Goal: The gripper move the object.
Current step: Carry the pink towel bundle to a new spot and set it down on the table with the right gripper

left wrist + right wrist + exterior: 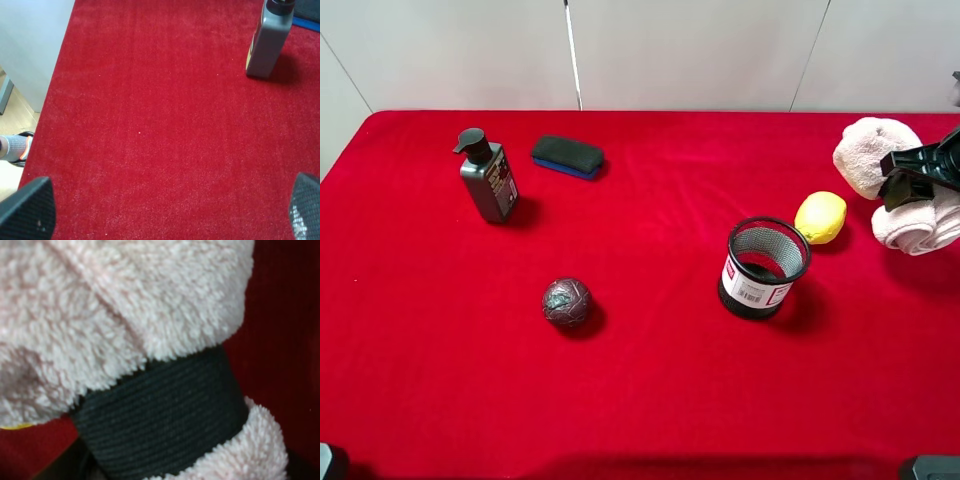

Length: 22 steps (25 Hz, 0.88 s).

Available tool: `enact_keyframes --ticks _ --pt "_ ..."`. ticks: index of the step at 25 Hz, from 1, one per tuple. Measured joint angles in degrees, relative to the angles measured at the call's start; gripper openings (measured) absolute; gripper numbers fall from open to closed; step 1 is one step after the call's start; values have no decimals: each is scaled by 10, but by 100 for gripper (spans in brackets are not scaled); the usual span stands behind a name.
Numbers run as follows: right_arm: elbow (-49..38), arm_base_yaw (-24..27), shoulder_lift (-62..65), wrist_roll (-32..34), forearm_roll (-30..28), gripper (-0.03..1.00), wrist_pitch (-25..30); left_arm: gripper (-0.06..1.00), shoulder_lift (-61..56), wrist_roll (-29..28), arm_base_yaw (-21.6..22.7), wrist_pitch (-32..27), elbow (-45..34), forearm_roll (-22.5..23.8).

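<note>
Right claw (pixel 895 182) clamped tight on the black band (pixel 160 415) at the waist of the pink towel (pixel 868 143) — probably the firmest purchase between its soft lobes — at the worktop's (pixel 650 400) right edge near the far corner, lemon (pixel 820 217) just beside.

A counter (pixel 650 400) draped in red cloth carries a black mesh cup (pixel 764 268) standing upright, with a yellow lemon (pixel 820 217) just behind it to the right. A dark ball (pixel 567 302) lies well to the cup's left, and a grey pump bottle (pixel 488 178) and a black eraser block (pixel 567 156) sit far behind-left. A pink towel (pixel 865 145) shows beyond the lemon; whether it rests on the cloth is unclear.
</note>
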State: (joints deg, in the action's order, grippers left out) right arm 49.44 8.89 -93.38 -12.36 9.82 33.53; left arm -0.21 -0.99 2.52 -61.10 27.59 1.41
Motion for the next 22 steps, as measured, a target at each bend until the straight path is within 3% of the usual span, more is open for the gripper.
enact_keyframes --ticks 22 --pt "0 0 -21 -3 -1 39 -2 92 0 0 0 0 0 0"
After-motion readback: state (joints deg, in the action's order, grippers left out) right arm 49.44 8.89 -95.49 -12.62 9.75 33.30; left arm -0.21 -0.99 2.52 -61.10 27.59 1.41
